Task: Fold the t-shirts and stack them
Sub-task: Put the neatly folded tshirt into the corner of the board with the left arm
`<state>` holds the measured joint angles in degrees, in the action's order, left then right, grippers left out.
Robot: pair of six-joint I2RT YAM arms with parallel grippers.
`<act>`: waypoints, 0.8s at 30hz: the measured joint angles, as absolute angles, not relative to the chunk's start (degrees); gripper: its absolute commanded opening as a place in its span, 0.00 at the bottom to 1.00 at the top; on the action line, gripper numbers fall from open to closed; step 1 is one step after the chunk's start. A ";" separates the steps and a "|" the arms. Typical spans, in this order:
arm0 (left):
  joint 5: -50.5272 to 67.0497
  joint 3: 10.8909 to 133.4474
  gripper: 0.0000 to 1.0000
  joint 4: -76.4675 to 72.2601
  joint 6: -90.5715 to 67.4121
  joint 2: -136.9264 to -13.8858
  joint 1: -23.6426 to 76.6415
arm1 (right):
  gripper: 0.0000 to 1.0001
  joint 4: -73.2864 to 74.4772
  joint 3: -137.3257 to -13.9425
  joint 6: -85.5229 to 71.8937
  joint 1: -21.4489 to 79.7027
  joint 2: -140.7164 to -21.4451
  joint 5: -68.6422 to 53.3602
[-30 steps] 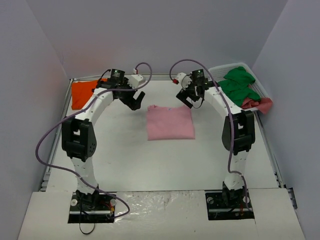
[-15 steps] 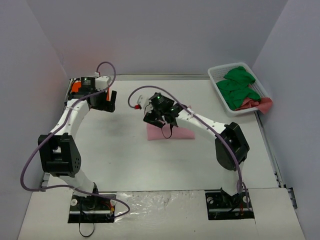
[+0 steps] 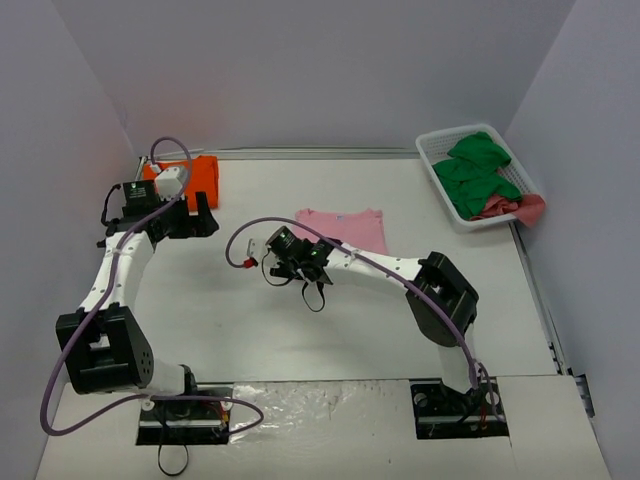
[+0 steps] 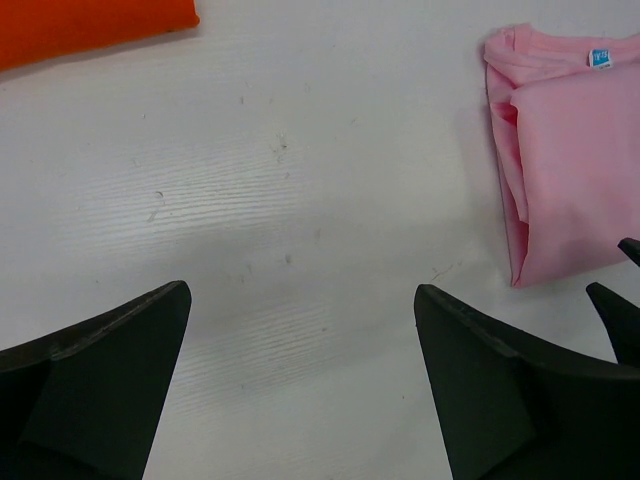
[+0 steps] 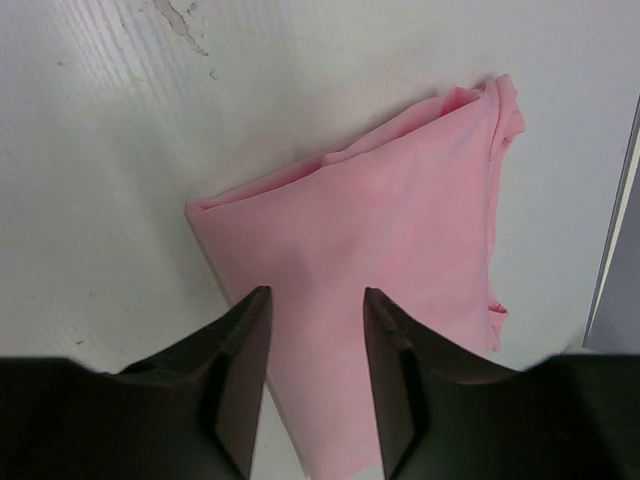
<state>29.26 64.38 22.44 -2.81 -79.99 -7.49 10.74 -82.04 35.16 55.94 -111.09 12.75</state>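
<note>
Pink t-shirt [image 3: 345,226] folded flat mid-counter, orange t-shirt [image 3: 200,178] in the far left corner
Right gripper [image 5: 315,300] hangs over the pink shirt's near left corner, its jaws a narrow gap apart with cloth showing between them and nothing clamped; whether the tips touch the cloth I cannot tell. Left gripper [image 4: 302,292] hovers above bare white counter [image 3: 250,320] between the two shirts, jaws spread wide, holding nothing. White basket [image 3: 432,150] in the far right corner holds green cloth [image 3: 478,170] and reddish cloth [image 3: 522,208]
</note>
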 measured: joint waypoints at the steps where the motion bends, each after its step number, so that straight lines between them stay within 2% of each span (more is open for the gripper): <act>1: 29.89 64.38 0.94 22.22 -3.20 -80.23 -7.86 | 0.42 10.92 -81.93 35.35 55.94 -111.46 12.88; 4: 31.24 64.18 0.94 21.52 -4.05 -80.86 -8.73 | 0.45 11.05 -80.95 35.97 55.96 -111.79 13.04; 10: 33.26 64.05 0.94 20.18 -5.43 -82.08 -8.75 | 0.43 13.63 -80.23 35.83 55.99 -112.62 12.19; 24: 34.09 60.60 0.94 17.67 -7.14 -82.30 -8.75 | 0.51 14.76 -82.94 35.48 56.38 -118.89 11.16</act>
<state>34.09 60.60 17.67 -7.14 -82.30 -8.75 14.76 -82.94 35.48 56.38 -118.89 11.16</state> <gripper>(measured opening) 0.944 0.499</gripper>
